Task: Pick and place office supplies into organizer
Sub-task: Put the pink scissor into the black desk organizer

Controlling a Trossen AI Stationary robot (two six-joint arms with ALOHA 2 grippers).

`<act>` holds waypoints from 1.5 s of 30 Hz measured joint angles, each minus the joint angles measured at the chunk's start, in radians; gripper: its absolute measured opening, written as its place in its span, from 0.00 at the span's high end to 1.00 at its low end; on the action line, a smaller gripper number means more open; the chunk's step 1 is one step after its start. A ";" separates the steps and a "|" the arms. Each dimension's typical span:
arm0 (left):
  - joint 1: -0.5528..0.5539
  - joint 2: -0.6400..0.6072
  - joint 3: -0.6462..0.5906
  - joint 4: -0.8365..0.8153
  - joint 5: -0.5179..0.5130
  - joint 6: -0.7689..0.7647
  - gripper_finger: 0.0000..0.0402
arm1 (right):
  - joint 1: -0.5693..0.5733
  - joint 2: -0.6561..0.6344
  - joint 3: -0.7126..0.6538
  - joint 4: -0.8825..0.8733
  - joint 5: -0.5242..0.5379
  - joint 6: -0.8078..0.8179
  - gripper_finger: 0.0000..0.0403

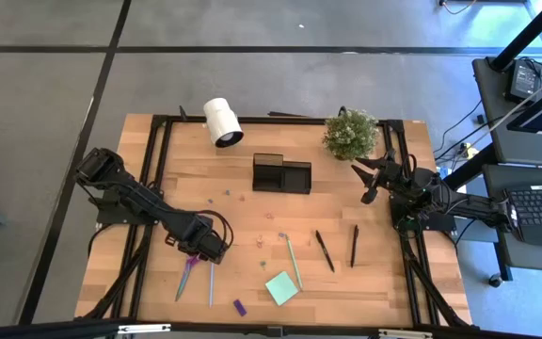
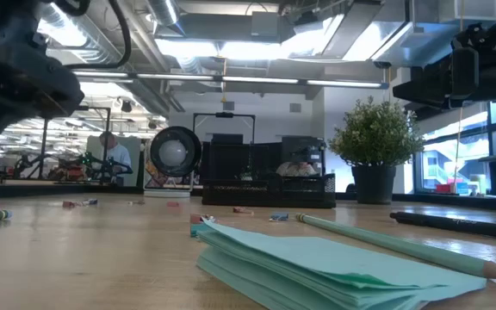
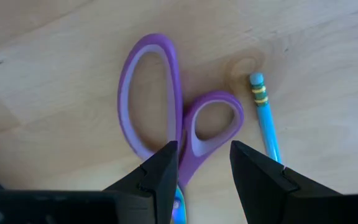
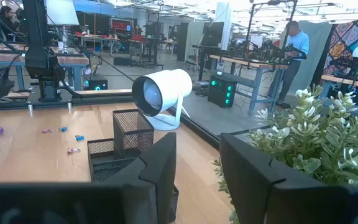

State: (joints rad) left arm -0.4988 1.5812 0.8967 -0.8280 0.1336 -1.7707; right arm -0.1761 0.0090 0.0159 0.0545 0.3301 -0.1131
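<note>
The step in hand looks like the first pick: the left gripper (image 3: 201,171) hangs directly over the purple-handled scissors (image 3: 166,118), its two fingers spread and straddling the neck where the two handle loops meet. It holds nothing yet; the scissors lie flat on the bench (image 1: 252,202), well away from the organizer (image 1: 281,174) toward the near left corner. A blue pencil (image 3: 265,118) lies just beside the scissors on the side toward the organizer, close to one finger but apart from it.

The organizer itself stands near the middle of the far half of the bench, with the white lamp (image 1: 222,121) beyond it to the left and the small plant (image 1: 350,133) beyond it to the right. The right gripper (image 1: 369,181) waits to the right of the organizer, next to the plant, fingers partly apart and empty.

Nearer than the organizer lie the pale green pen (image 1: 293,261), two black pens (image 1: 325,250), the mint-green sticky pad (image 1: 281,287) and a tiny purple piece (image 1: 239,307), all untouched.

Next, as I judge it, the left gripper must drop the last bit, close on the handle neck without catching the pencil, lift, and carry toward the organizer
</note>
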 joint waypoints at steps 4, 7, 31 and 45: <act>0.000 0.039 -0.005 -0.004 0.015 0.001 0.65 | 0.000 0.000 0.000 0.000 0.000 0.000 0.68; 0.000 0.074 -0.005 0.002 0.015 0.003 0.65 | 0.000 0.000 0.000 -0.001 0.000 0.000 0.68; 0.017 0.145 0.000 0.023 0.028 0.070 0.82 | 0.000 0.000 0.000 -0.001 0.000 0.000 0.68; 0.017 0.145 0.003 0.017 0.020 0.074 0.82 | 0.000 0.000 0.000 -0.006 0.000 -0.004 0.68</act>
State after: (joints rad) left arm -0.4820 1.7264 0.9002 -0.8109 0.1531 -1.6972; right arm -0.1764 0.0090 0.0162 0.0483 0.3298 -0.1173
